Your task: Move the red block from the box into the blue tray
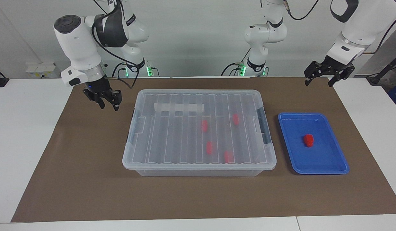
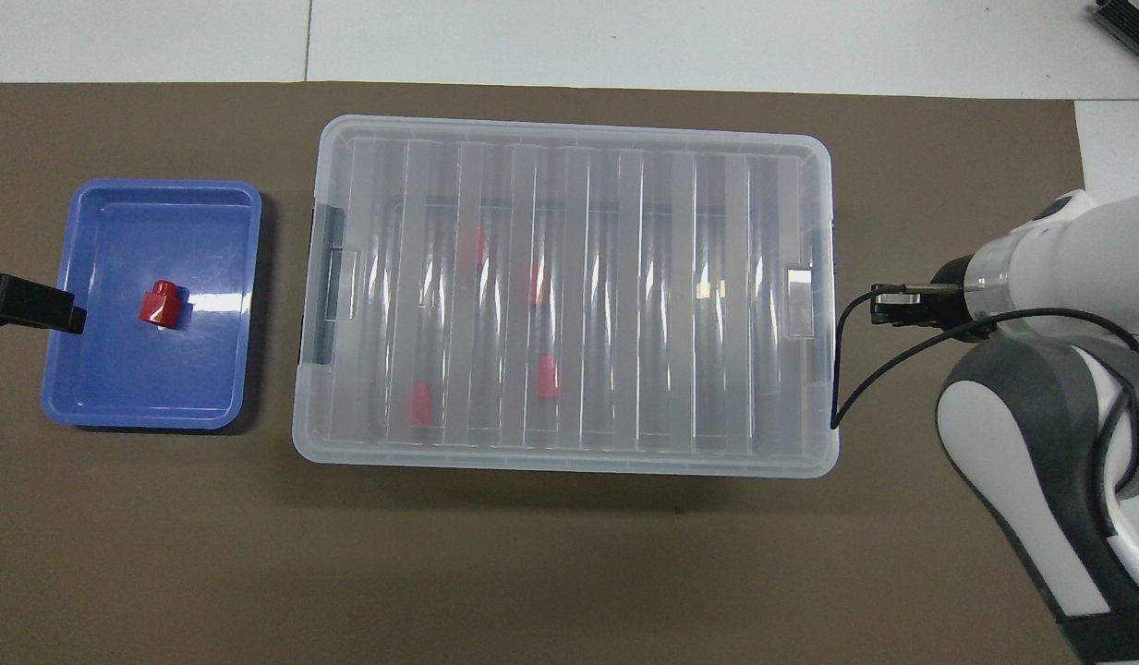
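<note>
A: Status check. Where is the small bright red plastic block (image 1: 308, 140)?

B: It lies in the shallow bright blue plastic tray (image 1: 332, 160), roughly mid-floor, clear of the rim. The overhead view (image 2: 161, 303) agrees: the block lies on its side. The tray lies beside the box, toward the left arm's end of the table.

A: And the large clear plastic storage box (image 1: 198, 166)?

B: The ribbed transparent lid (image 1: 172, 134) is on and looks seated all round. Four more red blocks (image 1: 209, 147) show through it, all in the half toward the tray. The dark clip (image 1: 264, 130) sits at the tray end.

A: Grippers?

B: The left gripper (image 1: 320, 78) hangs in the air near the tray's robot-side corner, fingers spread apart, holding nothing. The right gripper (image 1: 108, 102) hangs over the brown mat (image 1: 72, 179) at the box's right-arm end, close to that end but not touching it. It carries nothing; its fingers stand about half open.

A: Judgement on progress?

B: The task reads as done. One block is in the tray, the box is closed, and neither arm is engaged with anything. If only one block was wanted, nothing is left but for the arms to park. I see no risk in the present state.
</note>
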You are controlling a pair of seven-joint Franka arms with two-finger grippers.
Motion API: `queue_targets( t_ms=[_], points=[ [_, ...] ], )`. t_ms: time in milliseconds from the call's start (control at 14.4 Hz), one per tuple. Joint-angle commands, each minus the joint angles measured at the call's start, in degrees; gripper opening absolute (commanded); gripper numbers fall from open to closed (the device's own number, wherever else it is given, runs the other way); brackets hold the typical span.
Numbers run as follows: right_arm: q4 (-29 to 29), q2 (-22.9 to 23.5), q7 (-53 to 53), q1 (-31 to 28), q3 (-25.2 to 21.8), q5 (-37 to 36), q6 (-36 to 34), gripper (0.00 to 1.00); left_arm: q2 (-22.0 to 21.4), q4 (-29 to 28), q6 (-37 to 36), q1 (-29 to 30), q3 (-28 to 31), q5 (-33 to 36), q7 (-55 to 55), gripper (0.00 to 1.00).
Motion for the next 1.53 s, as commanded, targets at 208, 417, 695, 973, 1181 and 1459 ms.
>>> queue_targets(
  t_ms=[208,417,695,973,1181,1459],
  points=[
    [8.27,0.44,0.78,-5.43,0.53,-0.17,-6.46,1.0,-0.89,-0.73,-0.37,-0.08,0.35,-0.13,-0.5,1.0],
    [16.44,3.25,0.69,-5.8,0.62,-0.7,-13.76,1.0,-0.89,-0.73,-0.37,-0.08,0.35,-0.13,-0.5,1.0],
    [19.02,4.49,-0.09,-4.92,1.14,-0.61,-19.04,1.0,-0.89,-0.73,-0.45,-0.08,0.35,-0.13,-0.42,1.0],
    [16.48,3.52,-6.69,-4.83,1.14,0.0,-19.32,1.0,-0.89,-0.73,-0.37,-0.08,0.35,-0.13,-0.5,1.0],
    [15.06,2.82,-6.34,-4.39,1.23,0.18,-18.88,1.0,-0.89,-0.73,-0.45,-0.08,0.35,-0.13,-0.5,1.0],
    [13.3,1.85,-3.46,-3.78,1.41,0.01,-18.18,1.0,-0.89,-0.73,-0.45,-0.08,0.35,-0.13,-0.5,1.0]
  ],
)
